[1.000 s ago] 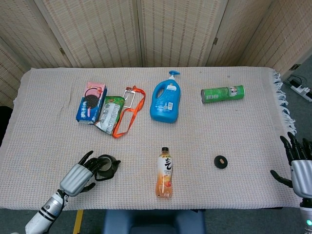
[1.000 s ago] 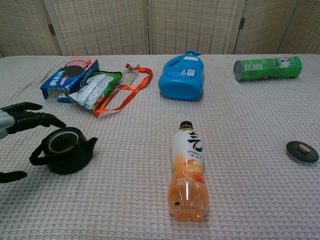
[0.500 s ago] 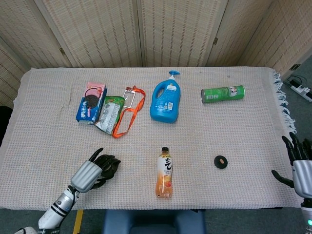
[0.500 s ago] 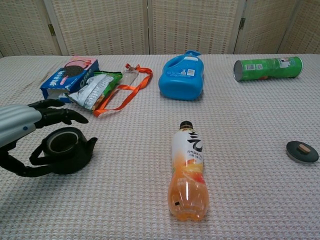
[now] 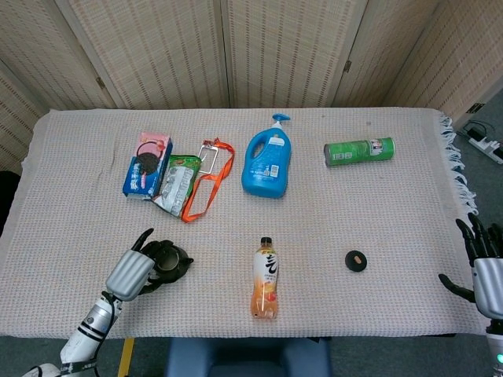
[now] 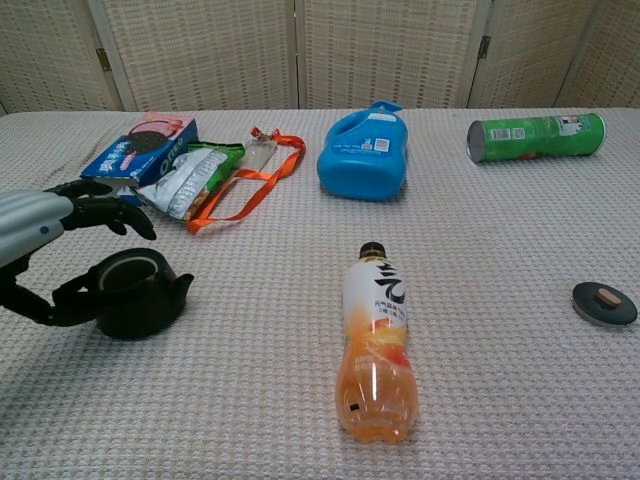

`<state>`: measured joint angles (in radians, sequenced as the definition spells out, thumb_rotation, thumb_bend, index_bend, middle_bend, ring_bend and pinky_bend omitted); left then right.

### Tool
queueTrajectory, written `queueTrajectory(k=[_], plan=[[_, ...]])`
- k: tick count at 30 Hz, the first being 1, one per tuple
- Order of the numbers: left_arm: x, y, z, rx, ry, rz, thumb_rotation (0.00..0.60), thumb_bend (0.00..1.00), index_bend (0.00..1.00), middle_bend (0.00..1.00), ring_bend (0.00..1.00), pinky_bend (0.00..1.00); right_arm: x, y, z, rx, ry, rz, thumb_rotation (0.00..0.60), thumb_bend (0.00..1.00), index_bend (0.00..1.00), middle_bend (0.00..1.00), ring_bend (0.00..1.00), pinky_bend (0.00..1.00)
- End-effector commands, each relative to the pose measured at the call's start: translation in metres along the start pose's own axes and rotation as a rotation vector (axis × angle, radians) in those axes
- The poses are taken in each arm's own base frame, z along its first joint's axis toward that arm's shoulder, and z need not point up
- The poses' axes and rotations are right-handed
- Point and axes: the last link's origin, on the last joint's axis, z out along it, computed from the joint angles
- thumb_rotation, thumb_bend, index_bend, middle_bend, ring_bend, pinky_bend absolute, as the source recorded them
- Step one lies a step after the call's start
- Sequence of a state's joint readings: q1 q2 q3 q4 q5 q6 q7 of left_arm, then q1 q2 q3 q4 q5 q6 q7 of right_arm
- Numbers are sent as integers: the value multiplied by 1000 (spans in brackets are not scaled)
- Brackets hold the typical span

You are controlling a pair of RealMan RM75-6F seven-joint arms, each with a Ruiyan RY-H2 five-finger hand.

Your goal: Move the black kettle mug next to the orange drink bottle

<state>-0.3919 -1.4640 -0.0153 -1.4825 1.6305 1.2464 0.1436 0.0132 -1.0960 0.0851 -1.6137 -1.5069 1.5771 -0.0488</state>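
Note:
The black kettle mug (image 5: 171, 259) stands upright near the front left of the table, open top showing (image 6: 135, 295). My left hand (image 5: 135, 271) is cupped around its left side. The fingers (image 6: 100, 212) arch above the rim without touching it. The thumb (image 6: 50, 300) lies low against the handle side. The orange drink bottle (image 5: 266, 279) lies on its side at the front middle, cap pointing away (image 6: 375, 345), well to the right of the mug. My right hand (image 5: 483, 267) hovers at the far right table edge, fingers spread and empty.
At the back are a cookie box (image 5: 148, 165), a snack bag (image 5: 177, 183), an orange lanyard (image 5: 208, 184), a blue detergent bottle (image 5: 267, 161) and a green can (image 5: 359, 151) lying down. A small black lid (image 5: 356, 260) sits right of the orange bottle.
My left hand has come in around the mug from the left, and its thumb now sits by the handle. The mug has barely moved. The right hand has stayed still.

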Motion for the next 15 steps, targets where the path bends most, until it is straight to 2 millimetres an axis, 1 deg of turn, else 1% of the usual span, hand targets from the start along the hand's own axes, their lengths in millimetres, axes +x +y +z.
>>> queueTrajectory(k=[1,4,7,11,15], plan=[[4,-8,3,26,14,-19,600,253,301,204,248,61,0,0,0,-1,1,0,600,161,48,40,154,0],[9,-14,6,45,44,-48,600,299,342,238,273,71,1,1,0,-2,5,-1,600,160,49,40,155,0],[12,-14,8,45,71,-67,600,356,382,276,301,78,0,1,0,-4,4,0,600,160,54,40,155,0],[12,-10,11,29,72,-73,600,359,418,302,315,82,-1,1,0,-3,3,5,600,160,54,41,154,0],[10,-7,14,13,63,-57,600,385,464,314,323,84,-1,2,0,-3,6,6,600,160,55,41,154,0]])
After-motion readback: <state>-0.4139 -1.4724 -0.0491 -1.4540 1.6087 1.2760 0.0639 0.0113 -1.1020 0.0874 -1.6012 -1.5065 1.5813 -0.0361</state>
